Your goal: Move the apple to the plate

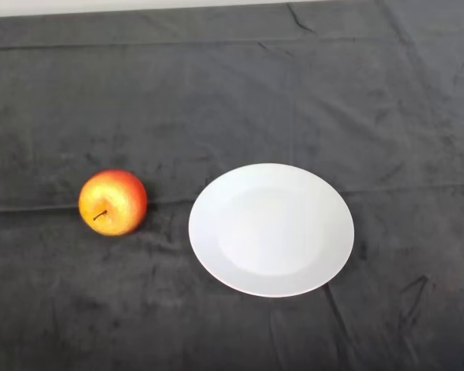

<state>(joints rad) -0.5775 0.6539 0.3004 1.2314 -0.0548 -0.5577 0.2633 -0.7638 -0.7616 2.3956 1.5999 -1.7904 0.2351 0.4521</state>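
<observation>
A red and yellow apple (113, 202) rests on the dark cloth at the left of the head view, its stem turned toward the camera. To its right, a short gap away, lies a round white plate (271, 229) with nothing on it.
The dark cloth (232, 93) covers the whole table, with a few creases and a fold line running across at the apple's height. A pale strip of the table's far edge (100, 6) shows at the top left.
</observation>
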